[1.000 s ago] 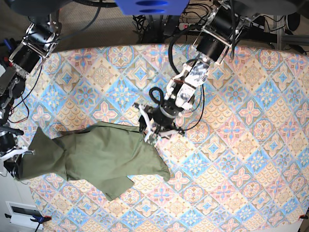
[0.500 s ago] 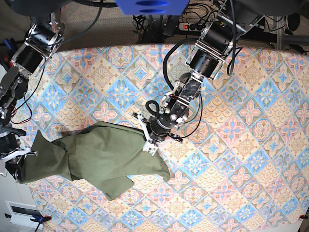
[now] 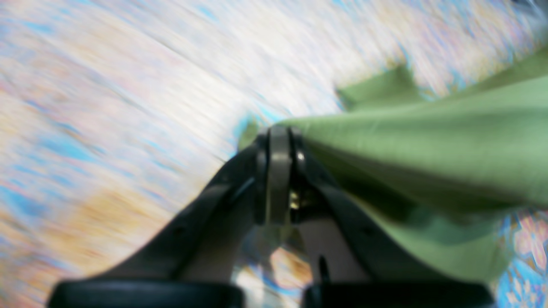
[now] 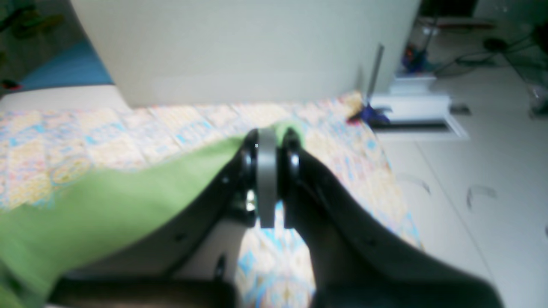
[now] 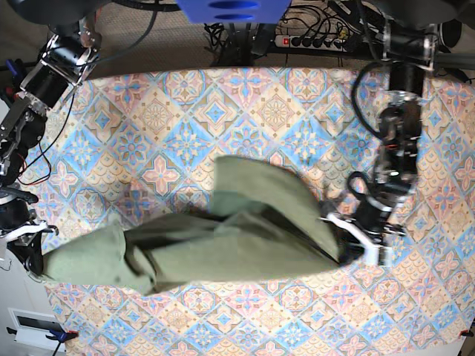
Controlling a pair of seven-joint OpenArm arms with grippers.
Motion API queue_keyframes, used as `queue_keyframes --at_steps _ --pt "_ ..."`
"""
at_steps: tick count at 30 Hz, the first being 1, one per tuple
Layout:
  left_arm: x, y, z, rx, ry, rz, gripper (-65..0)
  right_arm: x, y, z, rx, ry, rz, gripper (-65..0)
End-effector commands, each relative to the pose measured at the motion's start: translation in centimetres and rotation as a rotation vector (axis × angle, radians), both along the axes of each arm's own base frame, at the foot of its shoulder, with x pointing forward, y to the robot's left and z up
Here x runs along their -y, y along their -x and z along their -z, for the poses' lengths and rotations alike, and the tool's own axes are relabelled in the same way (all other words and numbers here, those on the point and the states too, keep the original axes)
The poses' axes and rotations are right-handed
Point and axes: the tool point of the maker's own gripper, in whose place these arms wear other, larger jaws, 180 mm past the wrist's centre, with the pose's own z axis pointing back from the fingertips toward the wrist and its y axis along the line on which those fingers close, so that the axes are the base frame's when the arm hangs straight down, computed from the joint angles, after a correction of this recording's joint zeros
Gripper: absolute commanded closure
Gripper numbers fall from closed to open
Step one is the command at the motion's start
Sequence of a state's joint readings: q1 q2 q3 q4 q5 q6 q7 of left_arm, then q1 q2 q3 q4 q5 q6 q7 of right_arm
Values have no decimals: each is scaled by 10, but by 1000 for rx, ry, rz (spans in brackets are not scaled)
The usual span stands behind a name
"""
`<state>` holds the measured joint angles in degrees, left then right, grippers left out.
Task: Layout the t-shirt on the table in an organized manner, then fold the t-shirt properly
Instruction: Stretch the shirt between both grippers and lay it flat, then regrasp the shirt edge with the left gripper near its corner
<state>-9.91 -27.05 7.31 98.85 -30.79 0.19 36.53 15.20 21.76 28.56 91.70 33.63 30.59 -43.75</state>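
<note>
Patterned cloth in blue, pink, orange and cream floral diamonds covers the wide desk, seen from above in the base view. An olive-green t-shirt is stretched in a long, rumpled band across the near half of the desk, running from its left edge to right of centre, with a loose flap of fabric folded up and back over the middle.

At the left end of the band, the right gripper sits at the desk's edge. Its wrist view shows the jaws pressed fully together with a pinch of green fabric caught at their tips, the shirt trailing away to the lower left. Beyond those tips lie the desk's corner, a pale wall, a white cabinet on the floor and some dark cables.

At the right end, the left gripper has its jaws closed tight on the other end of the shirt. Its wrist view, heavily blurred, shows the fabric pulled taut from the jaw tips off to the right, raised off the cloth close to the jaws.

Farther back, the left arm rises toward the desk's far right side, and the right arm runs up along the left edge. Behind the far edge are a blue mount, a power strip and tangled black cables.
</note>
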Motion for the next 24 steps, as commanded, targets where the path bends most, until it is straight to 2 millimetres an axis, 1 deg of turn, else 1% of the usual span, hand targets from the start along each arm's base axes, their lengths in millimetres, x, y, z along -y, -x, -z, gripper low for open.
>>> queue_keyframes --at_steps 1,3,5,7,8,9,11,13,15,16,19,21,23,24 --pt "-16 -1 -26 74 -9 -22 0 1 -1 -24 78 3 0 -8" --pt "-44 2 -48 113 -21 -58 0 -7 -3 -16 74 -28 -9 -8" --pt "-58 1 -57 124 -30 -73 0 -12 -5 -11 69 -51 -14 -8" --pt "-64 -2 -65 136 -59 -76 0 -16 -6 -7 66 -68 -18 -8" --pt "-66 -5 -62 128 -78 -77 0 -19 -7 -4 62 -80 -21 -8" --pt "-69 -7 -53 107 -94 -83 0 -21 -7 0 57 -92 -23 -8" --pt "-72 -15 -46 93 -143 -91 0 -22 -8 2 55 -99 -23 -8" --pt "-72 -21 -34 67 -199 -90 -4 -22 -8 3 53 -101 -23 -8" --pt "-70 -24 -16 30 -272 -81 -57 -21 -8 3 52 -101 -19 -8" --pt "-69 -24 -7 12 -309 -76 -95 -20 -7 3 53 -101 -17 -8" --pt "-70 -22 10 -22 -387 -71 -214 -19 -7 3 55 -102 -15 -8" --pt "-67 -20 17 -35 -392 -64 -276 -19 -7 3 55 -102 -15 -8" --pt "-60 -11 29 -59 -355 -53 -293 -20 -7 3 53 -101 -16 -8" --pt "-53 -6 29 -57 -338 -34 -293 -21 -7 4 52 -101 -19 -8"
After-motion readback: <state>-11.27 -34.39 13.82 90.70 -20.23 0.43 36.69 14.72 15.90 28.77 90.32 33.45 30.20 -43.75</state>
